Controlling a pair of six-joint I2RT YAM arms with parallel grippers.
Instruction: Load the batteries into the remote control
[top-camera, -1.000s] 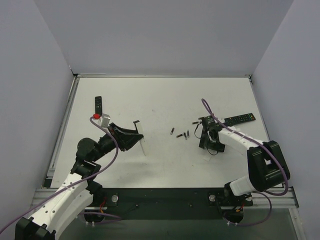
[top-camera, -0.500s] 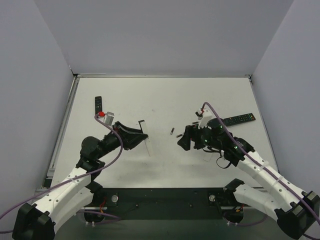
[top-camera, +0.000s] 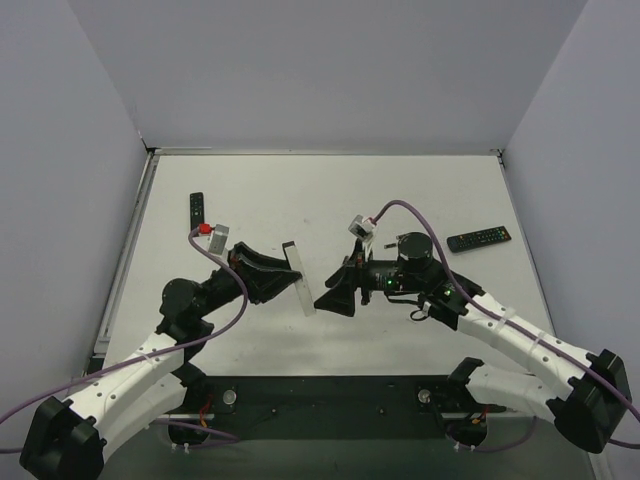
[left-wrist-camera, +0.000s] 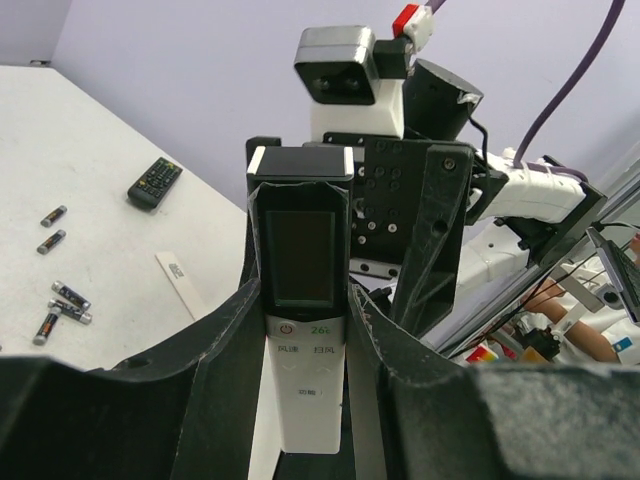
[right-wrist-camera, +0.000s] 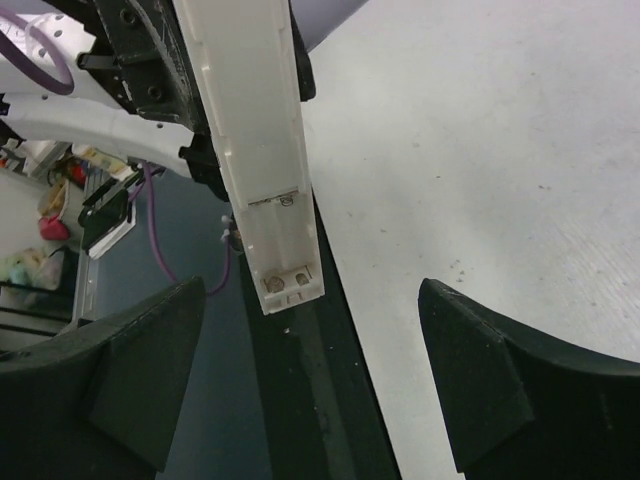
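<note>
My left gripper is shut on the remote control, a white bar with a dark screen, and holds it up off the table. In the right wrist view the remote control shows its back, with an open battery bay and two spring contacts at its lower end. My right gripper is open with nothing in it. It faces the remote's end from close by without touching. Several batteries lie loose on the table in the left wrist view. The right arm hides them from the top camera.
A black remote lies at the right of the table, and another black remote lies at the far left. A thin white strip rests flat near the batteries. The near table edge runs through the right wrist view.
My right arm has swung left from the batteries to the remote's end, and its jaws have opened wider. My left arm has carried the remote a little rightward.
</note>
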